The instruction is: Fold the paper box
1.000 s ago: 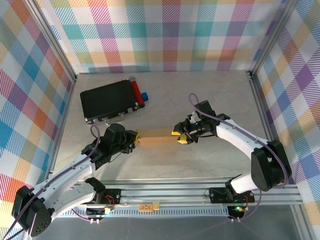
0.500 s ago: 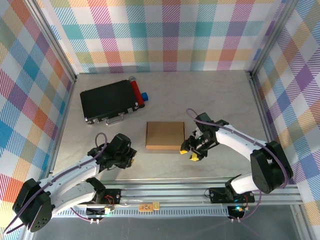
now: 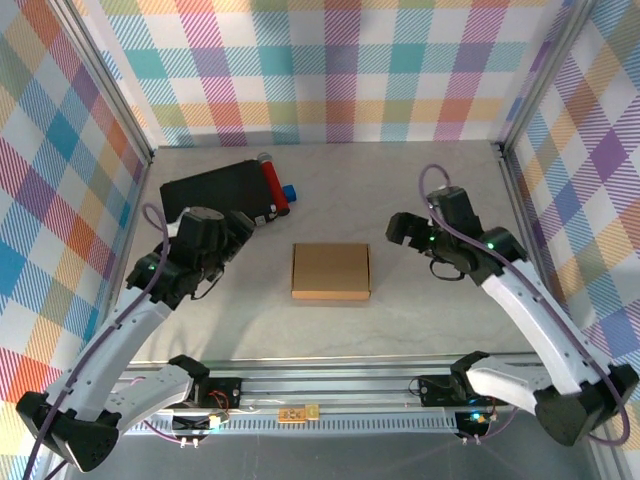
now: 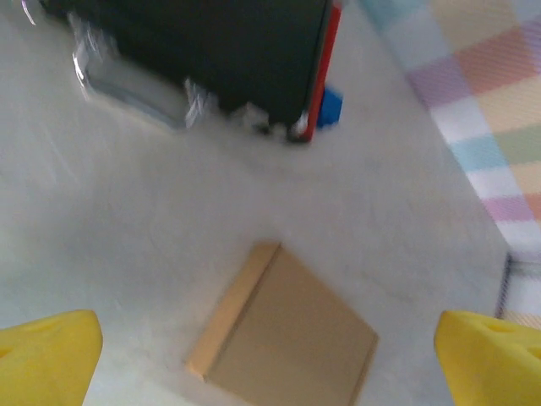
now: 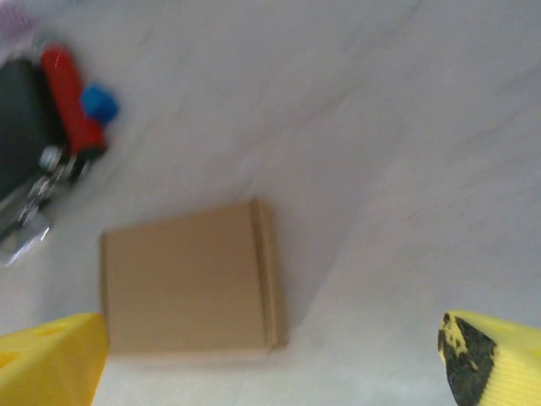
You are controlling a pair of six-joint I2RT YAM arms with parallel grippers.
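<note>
The paper box (image 3: 331, 272) is a closed, shallow brown rectangle, flat on the tabletop (image 3: 430, 310). Apart from it, the left claw (image 4: 269, 357) and the right claw (image 5: 270, 359) stand wide.

No text, label or number is legible.

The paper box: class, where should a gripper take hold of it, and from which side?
Probably from above, jaws straddling its shorter span, pinching the two long side walls at mid-length. The paper box lies flat and closed on the table, so those shallow walls are its only graspable faces.
</note>
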